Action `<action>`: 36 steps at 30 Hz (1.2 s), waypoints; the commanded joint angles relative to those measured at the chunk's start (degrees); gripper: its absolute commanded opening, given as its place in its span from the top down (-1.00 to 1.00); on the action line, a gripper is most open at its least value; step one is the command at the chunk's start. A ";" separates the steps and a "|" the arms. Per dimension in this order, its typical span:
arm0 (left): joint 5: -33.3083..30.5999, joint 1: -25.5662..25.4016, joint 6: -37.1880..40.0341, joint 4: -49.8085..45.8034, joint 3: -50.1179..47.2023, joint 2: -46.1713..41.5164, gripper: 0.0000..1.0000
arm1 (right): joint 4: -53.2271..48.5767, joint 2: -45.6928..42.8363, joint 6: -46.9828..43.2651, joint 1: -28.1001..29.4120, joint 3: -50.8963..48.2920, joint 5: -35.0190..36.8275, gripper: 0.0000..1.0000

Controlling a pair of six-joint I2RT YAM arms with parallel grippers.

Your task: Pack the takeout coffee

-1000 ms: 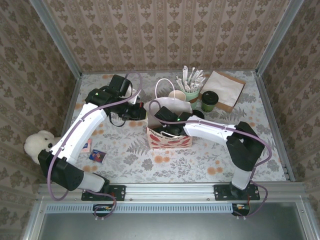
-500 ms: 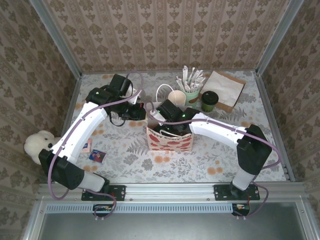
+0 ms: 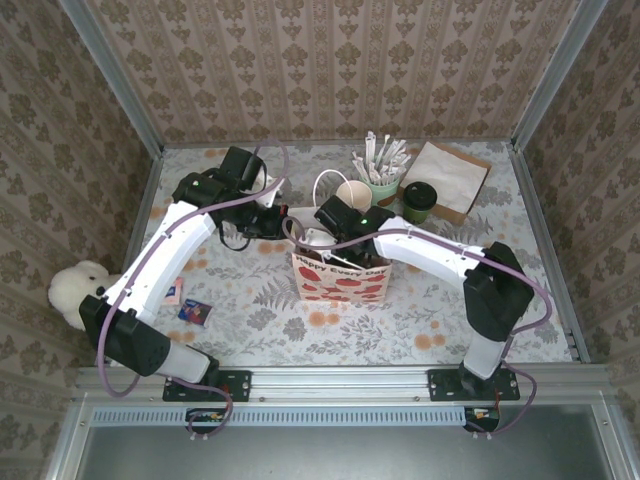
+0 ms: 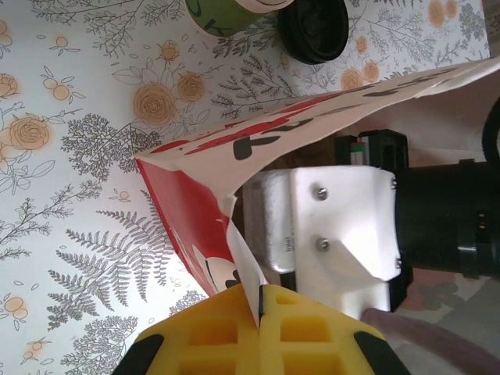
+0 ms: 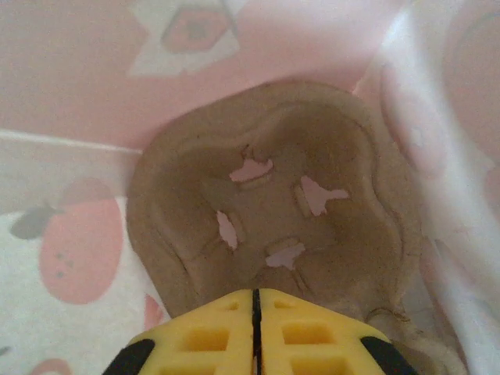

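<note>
The takeout coffee (image 3: 355, 193) stood upright on the table (image 3: 250, 320), its long axis vertical and its open mouth facing straight up. It sat just beyond the far side of the gift bag (image 3: 340, 280), outside it, and just left of the green cup of paper-wrapped sticks (image 3: 383, 178). From above it read as a pale cream circle of rim and inside, with almost none of the outer wall showing. The left wrist view gave the opposite: the green wall (image 4: 223, 16) and a sliver of cream rim, cut off by the top edge, with a flat black disc (image 4: 314, 30) just beside it on the floral cloth.

The left gripper (image 4: 259, 312) was clamped on the bag's upper edge, a strip of white paper pinched between its yellow fingers (image 4: 219, 332), holding that side of the mouth up. The same view showed the red-printed outer wall and the right arm's white wrist block (image 4: 340, 223) inside the opening.

The right gripper (image 5: 255, 308) pointed down inside the bag with its fingers pressed together and nothing between them. Below it lay a brown moulded pulp carrier (image 5: 273, 203) with a four-flap cup hole, seen against pink-lit bag walls with strawberry print.

Further right on the table stood a dark lidded cup (image 3: 418, 202).
</note>
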 commanded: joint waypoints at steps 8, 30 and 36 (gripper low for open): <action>-0.89 0.10 1.85 -1.74 1.94 0.24 0.97 | -6.88 5.33 -14.22 0.00 1.29 3.14 0.87; 2.00 0.98 1.94 -0.74 1.33 -0.31 0.97 | -0.77 12.70 -17.54 0.72 -2.75 12.54 0.81; 2.28 0.98 2.12 -0.48 1.44 -0.30 0.98 | -1.28 6.53 -16.90 0.86 -0.80 4.62 0.75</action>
